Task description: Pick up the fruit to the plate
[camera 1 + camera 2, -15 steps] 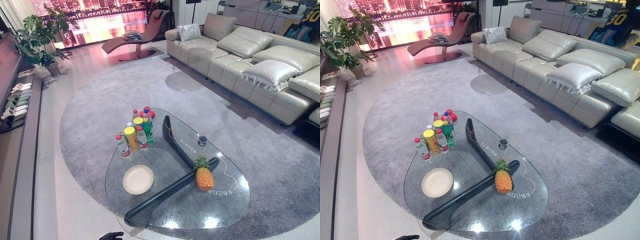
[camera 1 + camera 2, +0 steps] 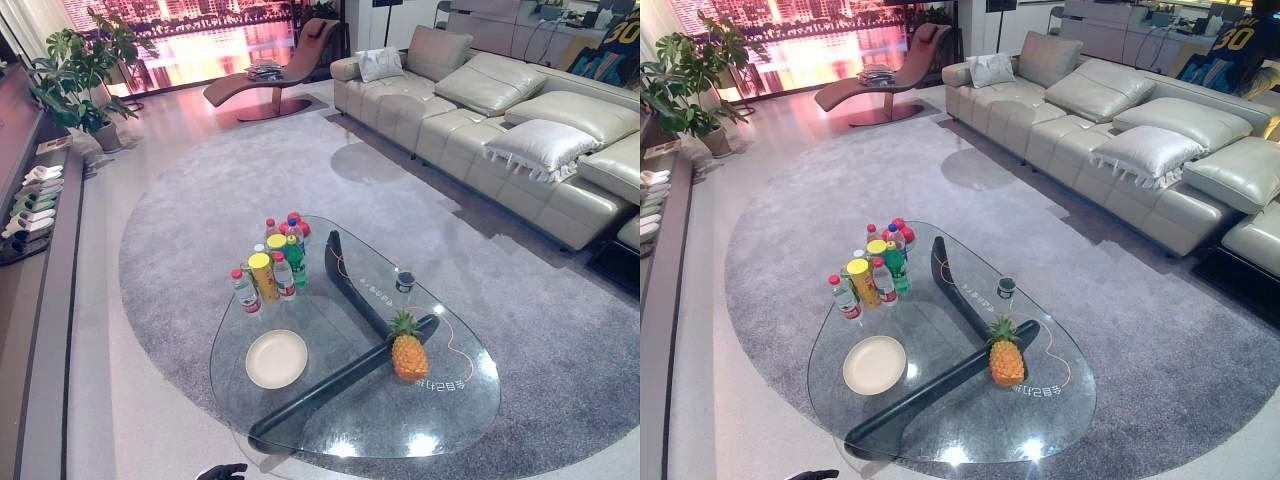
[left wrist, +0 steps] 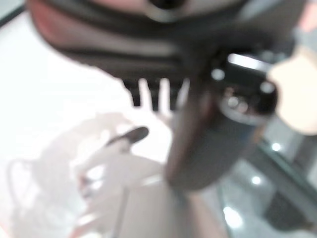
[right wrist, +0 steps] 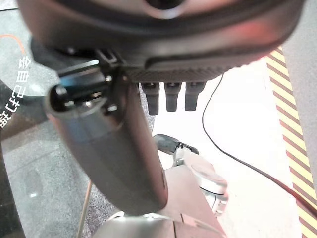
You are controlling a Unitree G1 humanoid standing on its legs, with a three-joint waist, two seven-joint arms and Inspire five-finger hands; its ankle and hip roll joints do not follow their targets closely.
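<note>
A teardrop-shaped clear glass coffee table (image 2: 470, 400) on a curved black base sits on a round grey rug (image 2: 190, 220) over a pale floor. Read from the table's middle, the orange pineapple with its green crown (image 2: 408, 350) stands upright at four o'clock, well apart from the round cream plate (image 2: 277, 359), which lies bare at eight o'clock. A cluster of capped bottles and two yellow cans (image 2: 270, 262) crowds eleven o'clock, and a small dark cup (image 2: 404, 281) stands at two. A long beige leather sofa (image 2: 470, 110) with pale cushions runs along the room's two o'clock side, a brown chaise longue (image 2: 275, 75) is at twelve and a leafy potted plant (image 2: 75, 80) at ten. The left hand (image 2: 222, 471) hangs between seven and eight, short of the table, its fingers relaxed and empty; the right hand (image 4: 148, 44) likewise hangs slack with straight fingers (image 4: 168, 96), grasping nothing.
</note>
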